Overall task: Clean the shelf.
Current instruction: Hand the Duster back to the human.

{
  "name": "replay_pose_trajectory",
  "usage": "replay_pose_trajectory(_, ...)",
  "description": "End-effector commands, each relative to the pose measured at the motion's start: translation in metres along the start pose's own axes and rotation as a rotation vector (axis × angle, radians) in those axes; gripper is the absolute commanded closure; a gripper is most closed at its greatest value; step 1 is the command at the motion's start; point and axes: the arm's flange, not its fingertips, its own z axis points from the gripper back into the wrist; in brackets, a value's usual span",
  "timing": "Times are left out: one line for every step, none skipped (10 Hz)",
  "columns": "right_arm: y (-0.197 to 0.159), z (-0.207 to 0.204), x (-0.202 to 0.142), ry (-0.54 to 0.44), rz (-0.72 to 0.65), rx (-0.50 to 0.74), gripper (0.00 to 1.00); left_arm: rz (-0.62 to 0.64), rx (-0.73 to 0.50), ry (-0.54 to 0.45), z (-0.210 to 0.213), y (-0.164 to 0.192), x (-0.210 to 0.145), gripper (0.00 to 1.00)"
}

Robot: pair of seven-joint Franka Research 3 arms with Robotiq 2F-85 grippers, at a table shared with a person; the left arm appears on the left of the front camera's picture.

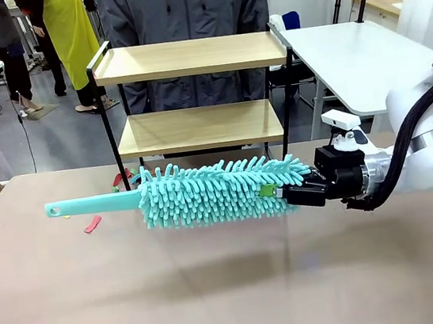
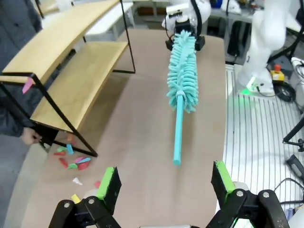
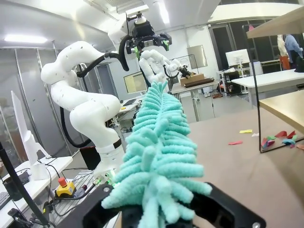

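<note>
The shelf (image 1: 191, 57) stands at the table's far edge, both wooden boards bare in the front view. In the left wrist view the shelf (image 2: 71, 71) carries a pink scrap (image 2: 27, 84) on its top board's edge. A teal fluffy duster (image 1: 212, 190) hangs level above the table, handle pointing left. My right gripper (image 1: 285, 194) is shut on the duster's fluffy end. The duster (image 3: 156, 156) rises from between the right gripper's black fingers (image 3: 232, 216). My left gripper (image 2: 166, 183) is open, high above the table, beyond the tip of the duster handle (image 2: 178, 133).
Coloured paper scraps (image 1: 123, 178) lie on the table by the shelf's legs, also seen as scraps (image 2: 71, 161). A person (image 1: 180, 7) stands behind the shelf, one hand (image 2: 29, 137) low beside it. A white table (image 1: 362, 51) stands at the right.
</note>
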Motion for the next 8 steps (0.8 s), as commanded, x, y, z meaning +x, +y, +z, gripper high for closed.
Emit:
replay_pose_trajectory(0.000,-0.001,0.002,0.000,0.008,-0.001,1.00,-0.053,-0.084,-0.014,-0.016,0.003,-0.001,0.00)
replay_pose_trajectory(0.000,0.000,0.000,0.000,0.000,0.000,0.83,0.000,0.000,0.000,0.000,0.000,0.000,0.00)
replay_pose_trajectory(0.003,0.004,0.021,-0.018,0.053,-0.041,0.84,0.000,0.000,0.000,0.000,0.000,0.000,0.00)
replay_pose_trajectory(0.009,0.009,0.045,-0.059,0.077,-0.062,0.84,0.000,0.000,0.000,0.000,0.000,0.000,0.00)
replay_pose_trajectory(0.013,0.015,0.075,-0.075,0.100,-0.088,0.84,0.000,0.000,0.000,0.000,0.000,0.000,0.00)
replay_pose_trajectory(0.016,0.017,0.093,-0.089,0.091,-0.074,0.84,0.000,0.000,0.000,0.000,0.000,0.000,0.00)
replay_pose_trajectory(0.024,0.017,0.125,-0.099,0.100,-0.078,0.84,0.000,0.000,0.000,0.000,0.000,0.000,0.00)
replay_pose_trajectory(0.036,0.017,0.156,-0.088,0.136,-0.105,0.84,0.000,0.000,0.000,0.000,0.000,0.000,0.00)
